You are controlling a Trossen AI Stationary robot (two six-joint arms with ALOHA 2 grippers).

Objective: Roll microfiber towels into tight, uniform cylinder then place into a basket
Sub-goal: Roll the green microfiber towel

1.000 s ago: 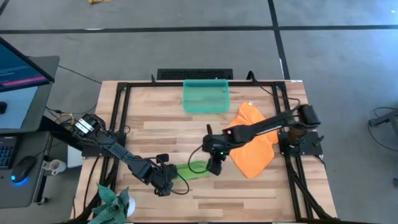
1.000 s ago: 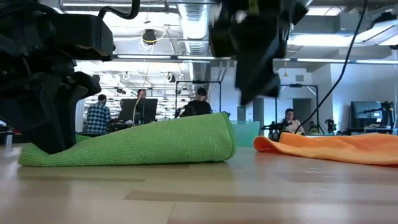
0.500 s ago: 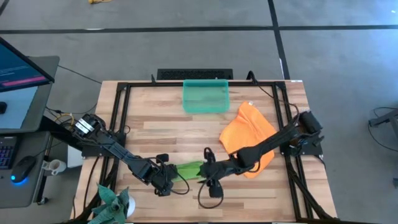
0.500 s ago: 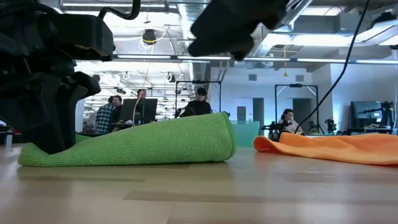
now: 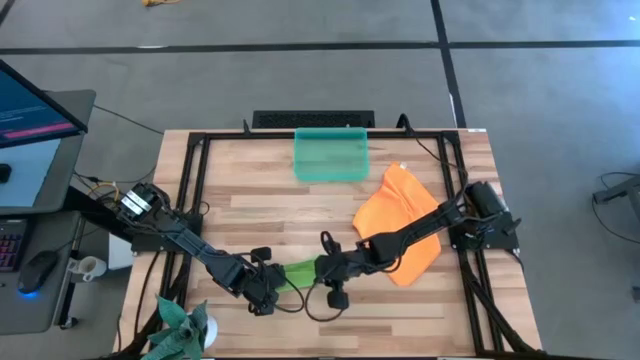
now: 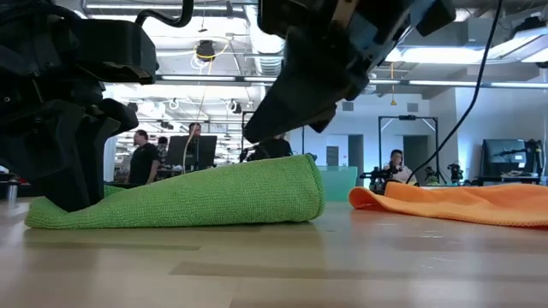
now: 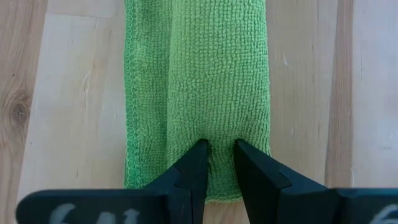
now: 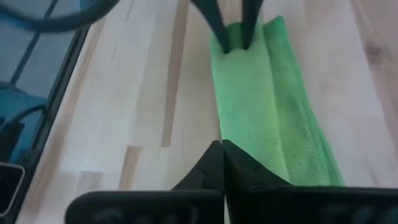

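Midway through rolling: green towel [image 5: 302, 272] folded long on the surface, left jaws [image 7: 219, 155] pinching one end, right jaws [image 8: 222, 163] shut empty just beside the other, orange towel [image 5: 400, 213] spread nearby, basket [image 5: 331, 155] well apart; next, likely regripping the free end to roll tighter.

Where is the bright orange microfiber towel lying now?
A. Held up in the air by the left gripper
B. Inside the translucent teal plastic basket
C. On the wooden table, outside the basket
C: the bright orange microfiber towel lies spread on the wooden table, beside the translucent teal plastic basket.
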